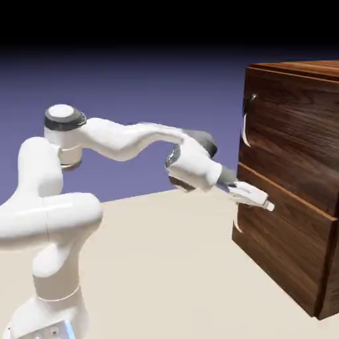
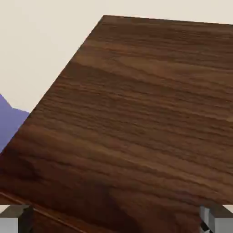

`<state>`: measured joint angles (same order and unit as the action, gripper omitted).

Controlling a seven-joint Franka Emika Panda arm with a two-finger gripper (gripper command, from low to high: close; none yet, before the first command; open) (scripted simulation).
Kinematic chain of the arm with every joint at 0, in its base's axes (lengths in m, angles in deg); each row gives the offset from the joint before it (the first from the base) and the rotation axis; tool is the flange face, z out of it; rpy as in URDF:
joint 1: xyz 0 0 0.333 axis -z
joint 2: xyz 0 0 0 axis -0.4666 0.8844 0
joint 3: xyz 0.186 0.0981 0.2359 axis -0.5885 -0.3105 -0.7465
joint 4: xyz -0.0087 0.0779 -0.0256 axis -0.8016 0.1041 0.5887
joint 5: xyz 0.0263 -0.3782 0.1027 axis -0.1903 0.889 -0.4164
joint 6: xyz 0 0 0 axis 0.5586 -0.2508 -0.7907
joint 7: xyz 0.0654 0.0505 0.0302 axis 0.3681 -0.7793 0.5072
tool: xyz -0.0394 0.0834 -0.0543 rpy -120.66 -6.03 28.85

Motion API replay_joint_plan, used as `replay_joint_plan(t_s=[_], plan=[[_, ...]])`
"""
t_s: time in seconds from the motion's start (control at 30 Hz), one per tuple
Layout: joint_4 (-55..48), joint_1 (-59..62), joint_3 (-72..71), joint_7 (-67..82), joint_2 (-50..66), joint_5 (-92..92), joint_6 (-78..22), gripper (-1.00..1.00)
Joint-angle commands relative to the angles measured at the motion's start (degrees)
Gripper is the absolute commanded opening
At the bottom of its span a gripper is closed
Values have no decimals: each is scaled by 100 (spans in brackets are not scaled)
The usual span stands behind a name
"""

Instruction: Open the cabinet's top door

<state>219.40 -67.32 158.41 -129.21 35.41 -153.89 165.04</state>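
white arm (image 1: 119, 139) reaching right across beige table (image 1: 165, 265), gripper (image 1: 255, 196) tilted slightly down, fingers apart and holding nothing, close to front of dark wood cabinet (image 1: 298, 139) at the seam between its two panels. top door (image 1: 291, 132) shut, silver handle (image 1: 246, 119) at its left edge (well above the gripper). hand view mostly wood grain, grey fingertips (image 2: 217, 217) wide at bottom corners.

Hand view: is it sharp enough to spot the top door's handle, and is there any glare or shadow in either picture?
Hand view: sharp, no glare, but only the cabinet wood grain fills it; no handle shows. Exterior view: clear, evenly lit; the top door has its silver handle visible, no clear shadow under the cabinet, backdrop darkening toward the top.
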Motion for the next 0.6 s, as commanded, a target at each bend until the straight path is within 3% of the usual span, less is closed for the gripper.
replay_joint_plan(t_s=[0.0, 0.2, 0.37, 0.4, 0.57], plan=[[-43, -176, 179, -192, 205, -250, -41, 0], [-250, -1021, 1040, -1115, 1187, -1447, -238, 0], [-1096, -158, 892, -1155, 1131, -1634, -250, 0], [-1096, -158, 892, -1155, 1131, -1634, -250, -100], [-266, -642, 1111, -770, 1192, -1857, -1090, -100]])
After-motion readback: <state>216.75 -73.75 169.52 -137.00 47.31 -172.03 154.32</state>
